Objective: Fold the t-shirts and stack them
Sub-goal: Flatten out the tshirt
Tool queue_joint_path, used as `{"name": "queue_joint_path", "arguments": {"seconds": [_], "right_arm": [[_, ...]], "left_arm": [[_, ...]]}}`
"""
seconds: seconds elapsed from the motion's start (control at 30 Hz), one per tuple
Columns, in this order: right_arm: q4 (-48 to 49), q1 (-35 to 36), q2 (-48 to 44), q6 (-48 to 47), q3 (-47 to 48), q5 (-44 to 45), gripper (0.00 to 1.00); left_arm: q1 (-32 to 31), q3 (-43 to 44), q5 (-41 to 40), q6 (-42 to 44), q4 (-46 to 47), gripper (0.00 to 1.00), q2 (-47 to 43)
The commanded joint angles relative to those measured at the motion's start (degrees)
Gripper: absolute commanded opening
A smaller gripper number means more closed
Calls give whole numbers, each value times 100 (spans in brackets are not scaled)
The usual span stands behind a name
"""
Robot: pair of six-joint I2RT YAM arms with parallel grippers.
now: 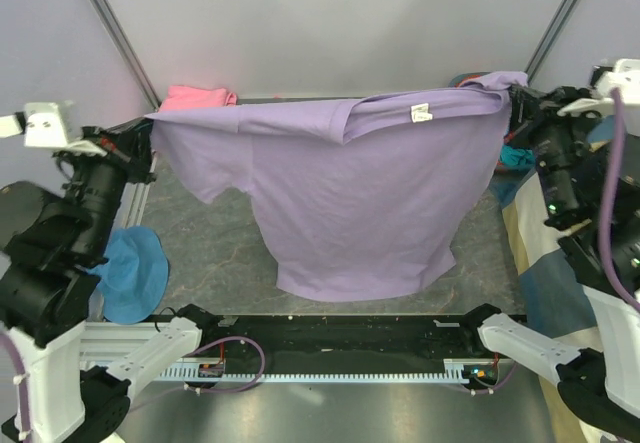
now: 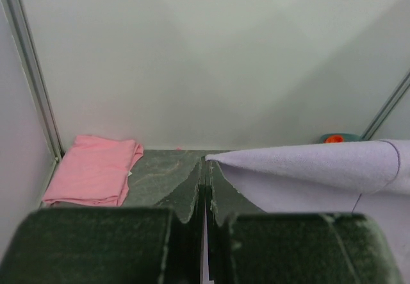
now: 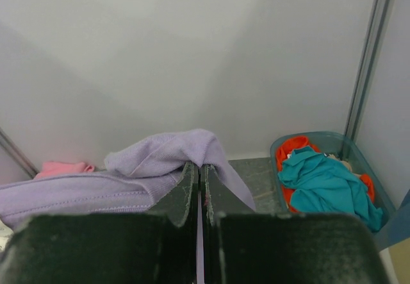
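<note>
Lavender t-shirt (image 1: 370, 193) is hanging spread between the two arms. Its top edge is stretching across the far side of the desk (image 1: 210, 253) and its hem is drooping toward the near edge. A white tag is showing by the collar. Cannot tell whether the hem is touching the desk.

Left fingers (image 2: 191, 191) are pinching tight on the shirt's left corner, with the cloth running off to the right from the tips. Right fingers (image 3: 186, 184) are clamping the other end, and a bunch of lavender cloth is draping over their tips.

Pink t-shirt (image 2: 93, 168) is lying folded in the desk's far left corner.

Teal basket (image 3: 368, 162) is sitting at far right, holding teal and orange cloth. Blue cloth (image 1: 130, 268) is lying at the desk's left edge. Striped cushion (image 1: 545, 273) is lying along the right side.
</note>
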Motion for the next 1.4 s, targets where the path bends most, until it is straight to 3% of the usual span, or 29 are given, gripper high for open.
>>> {"name": "queue_joint_path", "arguments": {"seconds": [0.0, 0.13, 0.3, 0.4, 0.5, 0.6, 0.7, 0.77, 0.93, 1.17, 1.27, 1.37], "right_arm": [[964, -52, 607, -239, -573, 599, 0], [1807, -218, 1301, -301, -873, 626, 0], [2125, -834, 2689, -38, -216, -146, 0], [2187, -1089, 3375, -37, 575, -463, 0], [2100, -1203, 3841, -46, 1654, -683, 0], [1959, -1195, 4001, -64, 2280, -763, 0], [1871, -1212, 3799, -29, 2327, -886, 0], [1853, -1204, 3405, 129, 2012, -1070, 0], [1985, -1221, 2062, 524, -131, -1378, 0], [1634, -1204, 574, 1419, -3468, -2026, 0], [1494, -1107, 143, 1772, -4638, -2134, 0], [1169, -958, -235, 2036, -5335, -2029, 0]], "left_arm": [[65, -678, -322, 198, 1245, 2, 520], [91, -899, -401, 312, 2106, 2, 1363], [582, -224, 2, 278, 2705, 2, 2848], [907, 742, 389, 137, 2636, 2, 3698], [1040, 2285, 609, 92, 2259, 2, 4367], [1049, 2966, 688, 75, 1950, 2, 4485], [1049, 2864, 662, 40, 1906, 2, 4074], [1049, 2470, 653, -48, 1897, 2, 3739], [1049, 36, 469, -294, 2205, 2, 2099], [1040, -4291, 618, -2024, 2196, 2, 22], [1032, -5761, 618, -2894, 2135, 2, -619], [1032, -6582, 583, -3414, 1889, 2, -1129]]}}
